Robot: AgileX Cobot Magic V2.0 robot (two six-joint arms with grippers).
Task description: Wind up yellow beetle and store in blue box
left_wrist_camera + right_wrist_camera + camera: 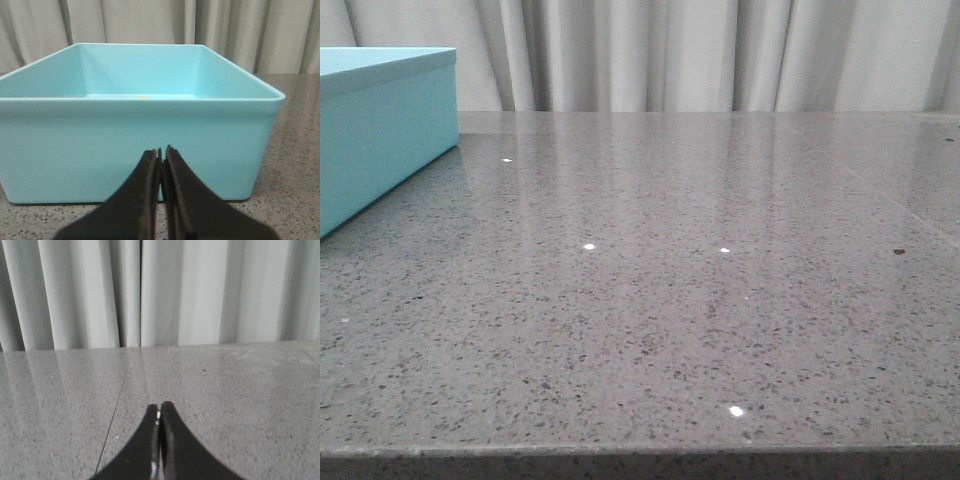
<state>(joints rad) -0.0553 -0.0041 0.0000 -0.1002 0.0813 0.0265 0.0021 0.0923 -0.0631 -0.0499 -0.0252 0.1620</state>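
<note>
The blue box [380,130] stands at the far left of the table in the front view. In the left wrist view the blue box [140,145] fills the frame, open-topped. A small yellow sliver [143,97] shows just over its near rim, inside on the floor; it may be the yellow beetle, but too little shows to tell. My left gripper [161,149] is shut and empty, low in front of the box's near wall. My right gripper [159,405] is shut and empty over bare table. Neither gripper shows in the front view.
A grey speckled stone table [670,300] spreads out with its front edge near the camera. A thin seam [117,405] runs across the top in the right wrist view. Pale curtains [700,50] hang behind the table.
</note>
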